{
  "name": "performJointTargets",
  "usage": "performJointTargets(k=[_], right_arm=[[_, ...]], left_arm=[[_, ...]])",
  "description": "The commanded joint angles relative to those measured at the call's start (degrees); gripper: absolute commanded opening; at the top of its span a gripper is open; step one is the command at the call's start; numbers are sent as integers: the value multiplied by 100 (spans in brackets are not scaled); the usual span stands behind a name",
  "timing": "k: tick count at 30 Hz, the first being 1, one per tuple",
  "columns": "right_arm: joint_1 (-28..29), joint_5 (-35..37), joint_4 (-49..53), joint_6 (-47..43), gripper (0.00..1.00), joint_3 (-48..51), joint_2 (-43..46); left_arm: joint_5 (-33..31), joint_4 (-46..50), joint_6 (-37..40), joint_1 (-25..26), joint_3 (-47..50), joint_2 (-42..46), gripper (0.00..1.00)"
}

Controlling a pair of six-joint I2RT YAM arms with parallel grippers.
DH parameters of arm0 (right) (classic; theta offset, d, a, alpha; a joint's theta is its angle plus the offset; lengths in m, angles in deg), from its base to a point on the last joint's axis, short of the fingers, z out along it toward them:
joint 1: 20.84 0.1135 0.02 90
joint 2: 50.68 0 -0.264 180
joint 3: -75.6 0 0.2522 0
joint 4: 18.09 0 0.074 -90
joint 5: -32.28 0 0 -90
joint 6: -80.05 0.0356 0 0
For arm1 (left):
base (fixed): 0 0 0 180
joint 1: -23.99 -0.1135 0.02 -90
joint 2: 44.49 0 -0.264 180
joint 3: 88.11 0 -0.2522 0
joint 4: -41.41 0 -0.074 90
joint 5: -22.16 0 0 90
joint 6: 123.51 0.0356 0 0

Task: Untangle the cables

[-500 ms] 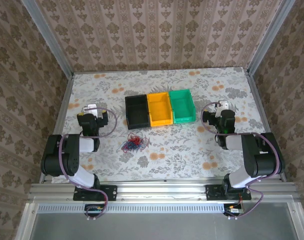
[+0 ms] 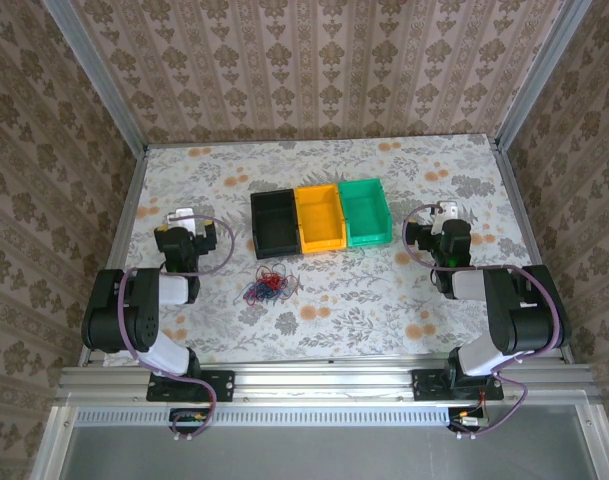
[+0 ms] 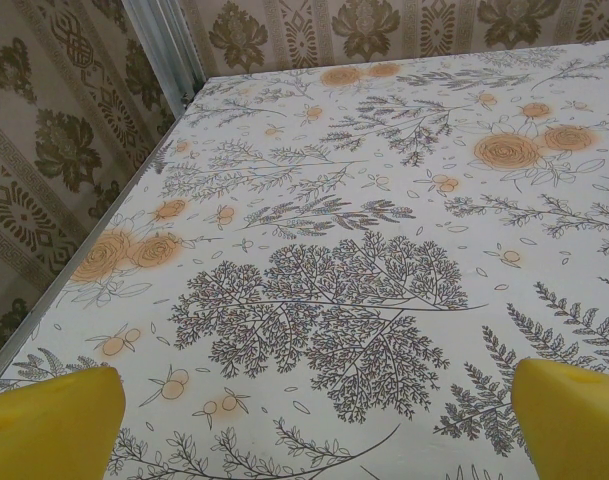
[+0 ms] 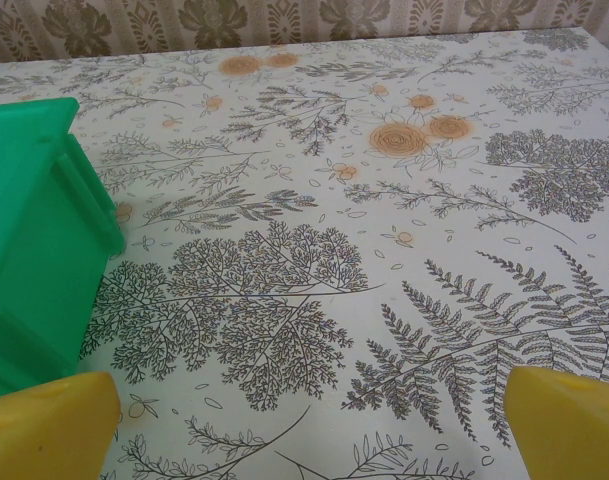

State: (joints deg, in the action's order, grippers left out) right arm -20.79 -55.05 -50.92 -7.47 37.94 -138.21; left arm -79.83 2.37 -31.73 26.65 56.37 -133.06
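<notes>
Flowered worktop [image 2: 384,290] carries the cables [image 2: 267,287] in one tangled heap just near of the bins [image 2: 322,244], between the left hand [image 3: 314,425] and right hand [image 4: 309,425], both wide open and empty, seemingly placed to pull strands apart.

I see three bins in a row mid-table, touching side to side: black bin [image 2: 275,222] on the left, yellow bin [image 2: 319,218] in the middle, green bin [image 2: 365,211] on the right. All upright, open side up. The table wears a floral tablecloth [image 2: 384,290], grey ferns and orange flowers. In the right wrist view I get the green bin's corner at the left edge, sitting on the cloth. Brown damask wallpaper [image 2: 314,70] covers three sides. Aluminium posts [image 2: 94,75] run up from the far corners, and an aluminium rail [image 2: 324,382] runs along the near edge.
</notes>
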Motion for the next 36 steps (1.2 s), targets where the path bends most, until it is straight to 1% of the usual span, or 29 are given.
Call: performJointTargets(k=[1, 23, 27, 28, 30, 31, 32, 34, 36], right_arm=[[29, -74, -157, -64, 100, 13, -19], [31, -74, -144, -68, 100, 9, -28], [60, -117, -84, -136, 100, 1, 56], [151, -106, 251, -260, 100, -102, 228], [579, 582, 1666, -464, 100, -683, 722], [758, 766, 2327, -460, 100, -972, 1009], [972, 867, 2721, -469, 100, -1193, 1198], [1563, 1378, 2926, -479, 100, -1352, 1525], [2182, 1348, 3705, -320, 100, -1810, 1695]], left_arm=[[-68, -143, 42, 40, 8, -49, 100], [-51, -131, 45, 42, 5, -53, 100], [271, 72, 158, 30, -75, 43, 100], [280, 334, 199, 61, -154, 180, 100], [70, 1228, 265, 173, -442, 642, 100], [-51, 1543, 310, 243, -549, 835, 100], [-240, 1845, 390, 394, -640, 1071, 100], [-703, 2483, 313, 735, -824, 1491, 100], [-1139, 3053, 82, 1162, -975, 1834, 100]])
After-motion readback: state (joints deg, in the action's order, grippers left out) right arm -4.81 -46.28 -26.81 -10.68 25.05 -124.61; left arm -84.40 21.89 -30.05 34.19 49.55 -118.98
